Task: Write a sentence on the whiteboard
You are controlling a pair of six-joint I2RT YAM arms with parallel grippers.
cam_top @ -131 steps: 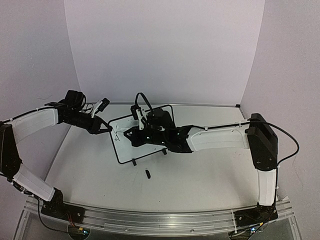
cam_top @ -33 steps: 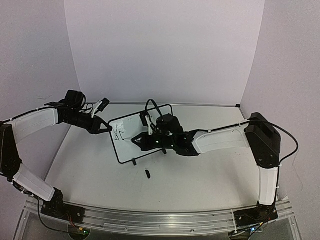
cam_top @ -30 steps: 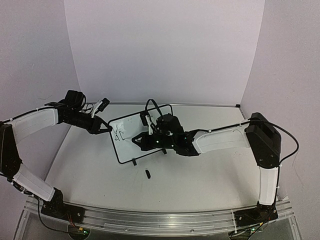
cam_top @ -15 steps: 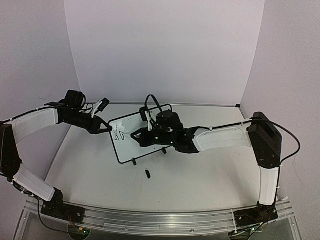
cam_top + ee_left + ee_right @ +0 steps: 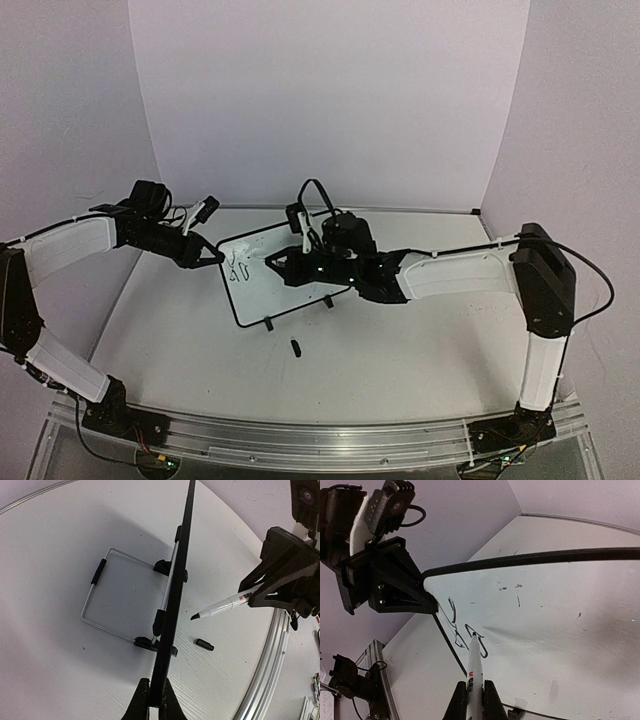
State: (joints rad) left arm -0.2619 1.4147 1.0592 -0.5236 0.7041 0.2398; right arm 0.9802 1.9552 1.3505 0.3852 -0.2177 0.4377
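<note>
The whiteboard (image 5: 258, 298) is clamped at frame left by the left gripper (image 5: 214, 258). The marker (image 5: 474, 672), clenched in the right gripper (image 5: 471, 702), should be pressed lightly and led rightward from the first letters (image 5: 456, 622).

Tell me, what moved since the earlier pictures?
The right end effector, shut on the marker, moved rightward along the whiteboard, away from its left edge, and the sentence near the left edge gained a few strokes. The left end effector stayed shut on the board's left edge; the marker cap stayed on the table.
</note>
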